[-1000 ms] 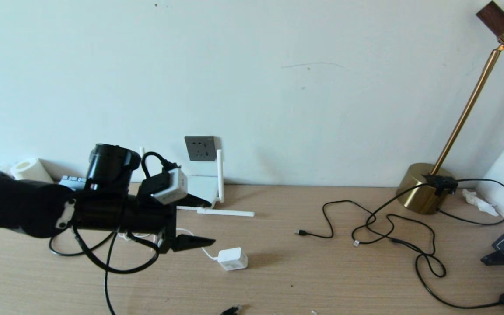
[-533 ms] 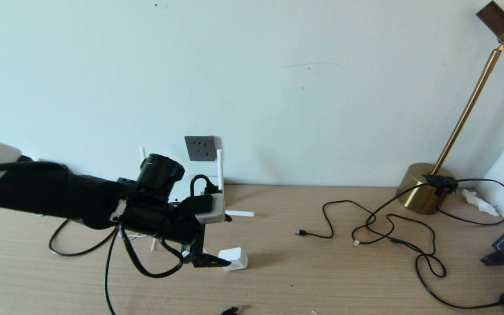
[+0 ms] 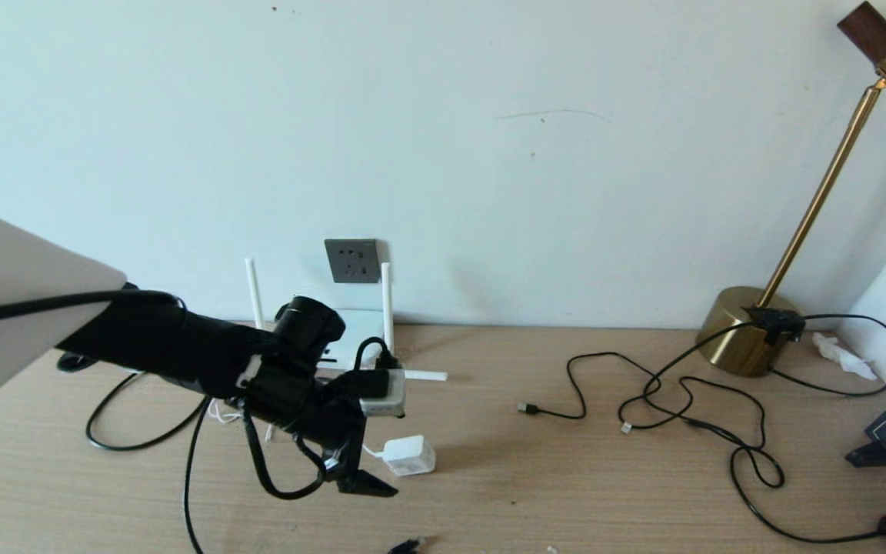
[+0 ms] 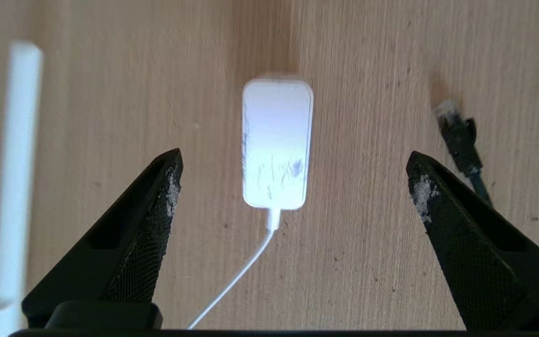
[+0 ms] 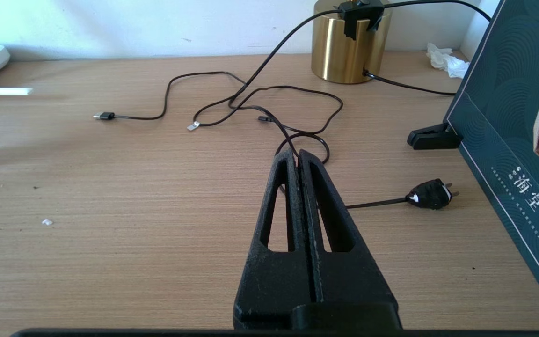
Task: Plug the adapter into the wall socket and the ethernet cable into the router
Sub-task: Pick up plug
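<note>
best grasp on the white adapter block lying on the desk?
Take the small white cube-shaped adapter across its two long flat sides, coming straight down from above. It lies flat on the wooden desk, with its thin white cord leaving one short end, so those sides are free. The left tool hangs open, straddling it. The right tool is shut and parked aside.
</note>
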Robot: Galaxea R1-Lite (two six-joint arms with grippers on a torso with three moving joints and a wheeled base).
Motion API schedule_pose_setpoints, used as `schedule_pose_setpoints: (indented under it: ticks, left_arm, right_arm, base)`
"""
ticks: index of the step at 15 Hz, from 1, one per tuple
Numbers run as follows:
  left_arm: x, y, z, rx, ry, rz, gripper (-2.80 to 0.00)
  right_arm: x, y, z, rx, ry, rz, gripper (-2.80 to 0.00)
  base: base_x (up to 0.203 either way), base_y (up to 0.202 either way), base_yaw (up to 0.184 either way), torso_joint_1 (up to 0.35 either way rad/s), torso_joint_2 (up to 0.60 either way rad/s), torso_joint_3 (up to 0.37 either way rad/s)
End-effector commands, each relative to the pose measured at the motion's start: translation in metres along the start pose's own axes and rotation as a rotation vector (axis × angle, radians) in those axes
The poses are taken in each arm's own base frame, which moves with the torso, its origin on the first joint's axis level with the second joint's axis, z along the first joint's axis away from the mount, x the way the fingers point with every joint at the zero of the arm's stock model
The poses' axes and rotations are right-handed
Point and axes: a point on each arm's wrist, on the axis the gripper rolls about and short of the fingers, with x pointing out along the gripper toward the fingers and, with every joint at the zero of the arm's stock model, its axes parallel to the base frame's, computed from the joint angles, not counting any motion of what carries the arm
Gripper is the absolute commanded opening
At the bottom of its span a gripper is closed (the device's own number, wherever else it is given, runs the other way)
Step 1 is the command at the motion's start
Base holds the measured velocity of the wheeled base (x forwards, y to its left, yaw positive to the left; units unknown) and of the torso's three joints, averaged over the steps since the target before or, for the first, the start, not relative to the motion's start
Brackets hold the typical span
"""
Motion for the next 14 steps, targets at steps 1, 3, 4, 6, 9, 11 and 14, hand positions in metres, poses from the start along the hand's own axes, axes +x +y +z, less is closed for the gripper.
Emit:
schedule_pose_setpoints:
  ticks: [1,3,4,6,9,11,14]
  left_arm:
    - [0.007,0.0,-0.005,-0.006,0.009,-0.017,0.0]
    - [0.01,0.004,-0.004,0.0,0.005,-0.014,0.0]
    - [0.011,0.006,-0.001,0.007,0.0,-0.009,0.0]
    - [0.012,0.007,0.001,0.011,-0.003,-0.008,0.0]
    - [0.02,0.005,0.004,0.016,-0.004,-0.028,0.0]
    - [0.022,0.005,0.005,0.01,-0.003,-0.033,0.0]
    - [0.026,0.004,0.008,0.006,-0.003,-0.043,0.0]
  right_arm:
    - [0.0,0.0,0.0,0.0,-0.001,0.0,-2.8]
    - [0.0,0.0,0.0,0.0,-0.001,0.0,-2.8]
    - [0.0,0.0,0.0,0.0,-0.001,0.0,-2.8]
    - [0.0,0.0,0.0,0.0,-0.001,0.0,-2.8]
    - [0.0,0.0,0.0,0.0,-0.001,0.0,-2.8]
    - [0.0,0.0,0.0,0.0,-0.001,0.0,-2.8]
    - [0.0,0.0,0.0,0.0,-0.001,0.0,-2.8]
  base:
    - [0.0,0.0,0.0,0.0,0.0,0.0]
    - [0.0,0.0,0.0,0.0,0.0,0.0]
    - [0.0,0.0,0.0,0.0,0.0,0.0]
    - [0.0,0.0,0.0,0.0,0.0,0.0]
    - [0.0,0.0,0.0,0.0,0.0,0.0]
    - [0.0,0.0,0.0,0.0,0.0,0.0]
    - [0.0,0.0,0.0,0.0,0.0,0.0]
